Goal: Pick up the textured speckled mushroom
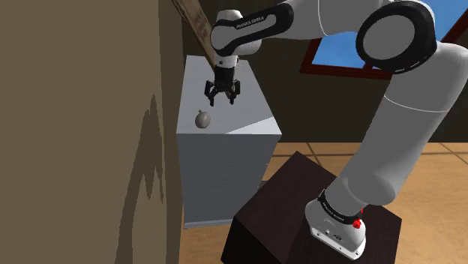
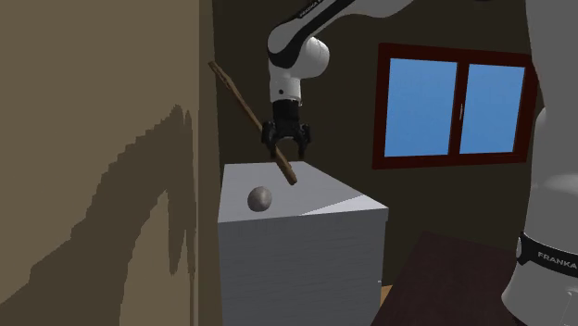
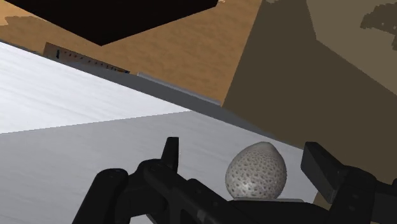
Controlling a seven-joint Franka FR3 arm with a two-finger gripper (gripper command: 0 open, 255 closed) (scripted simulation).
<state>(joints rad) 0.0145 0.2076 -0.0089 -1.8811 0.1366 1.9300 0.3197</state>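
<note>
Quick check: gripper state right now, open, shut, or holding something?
Gripper: open, holding nothing; the speckled mushroom lies ungrasped on the grey cabinet.

Open air above the bare cabinet top (image 1: 247,112) around the mushroom (image 1: 202,118), brown wall (image 1: 75,112) standing close along one side of it, slanted wooden stick (image 2: 250,116) crossing the air just beside the hand (image 1: 223,103)

Home room, red-framed window (image 2: 421,106), wooden floor (image 3: 191,57), brown wall (image 2: 93,139)
</note>
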